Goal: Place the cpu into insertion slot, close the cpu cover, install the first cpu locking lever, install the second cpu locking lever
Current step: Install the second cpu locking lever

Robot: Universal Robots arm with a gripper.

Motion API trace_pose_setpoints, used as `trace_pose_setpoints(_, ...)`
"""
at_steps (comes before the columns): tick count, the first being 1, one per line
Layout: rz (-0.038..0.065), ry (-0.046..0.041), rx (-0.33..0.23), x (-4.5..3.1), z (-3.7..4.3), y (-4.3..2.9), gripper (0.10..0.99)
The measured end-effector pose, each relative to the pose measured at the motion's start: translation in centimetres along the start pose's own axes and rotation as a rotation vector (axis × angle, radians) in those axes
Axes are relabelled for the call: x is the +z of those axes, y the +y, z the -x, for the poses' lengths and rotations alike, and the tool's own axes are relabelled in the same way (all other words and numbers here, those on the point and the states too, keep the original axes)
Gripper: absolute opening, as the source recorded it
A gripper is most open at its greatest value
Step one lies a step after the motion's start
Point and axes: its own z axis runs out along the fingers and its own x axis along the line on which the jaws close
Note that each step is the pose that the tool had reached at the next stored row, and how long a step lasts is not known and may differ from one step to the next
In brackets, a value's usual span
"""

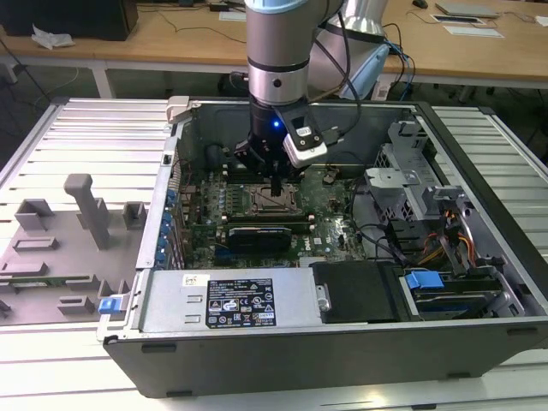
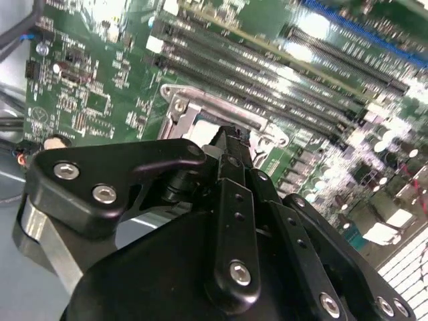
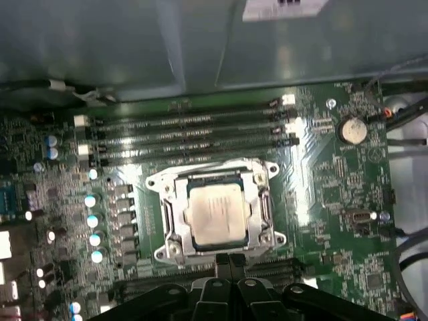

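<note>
1. Hovering over the open black computer case [image 1: 342,342], our black two-finger gripper [image 1: 276,190] points straight down at the green motherboard [image 1: 330,224], just beside the socket area
2. We see the small square cpu with its silver-grey metal top [image 3: 215,212] lying flat inside the silver-rimmed square insertion slot [image 3: 172,235], so the chip is already seated
3. We see the thin silver metal cpu cover frame [image 3: 257,197] lying down around the chip, which shows through its window
4. We read the claw as clenched: in the first wrist view its fingertips [image 3: 229,262] meet with no gap and nothing between them, right at the socket's edge
5. Long black memory slots [image 3: 187,134] run along the far side of the socket from the gripper
6. On the exterior view's left, a grey moulded fixture tray [image 1: 51,257] lies on the table beside the case
</note>
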Motion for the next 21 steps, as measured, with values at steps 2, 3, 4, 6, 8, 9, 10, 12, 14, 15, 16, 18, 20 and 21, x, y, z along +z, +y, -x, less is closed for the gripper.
trace_pose_setpoints(2,0.0,0.0,0.0,0.01,0.06,-0.57,0.106)
trace_pose_setpoints(3,0.002,0.0002,0.0,0.01,0.12,-1.15,0.106)
trace_pose_setpoints(4,0.003,0.0003,0.0,0.01,0.14,-1.36,0.106)
trace_pose_setpoints(6,0.001,0.0195,0.0,0.06,0.17,-1.62,0.106)
trace_pose_setpoints(8,-0.003,0.0528,0.0,0.08,0.21,-1.74,0.106)
trace_pose_setpoints(9,-0.005,0.0765,0.0,0.09,0.24,-1.82,0.106)
trace_pose_setpoints(10,-0.007,0.0941,-0.001,0.09,0.26,-1.84,0.106)
trace_pose_setpoints(12,-0.008,0.0973,-0.001,0.08,0.26,-1.84,0.106)
trace_pose_setpoints(14,-0.002,0.0975,-0.001,0.1,0.26,-1.85,0.106)
trace_pose_setpoints(15,0.008,0.0985,-0.001,0.13,0.26,-1.88,0.106)
trace_pose_setpoints(16,0.018,0.0996,-0.001,0.14,0.24,-1.91,0.106)
trace_pose_setpoints(18,0.049,0.1031,-0.003,0.22,0.22,-2.18,0.106)
trace_pose_setpoints(20,0.063,0.1046,-0.004,0.31,0.2,-2.4,0.106)
trace_pose_setpoints(21,0.078,0.1064,-0.005,0.4,0.19,-2.65,0.106)
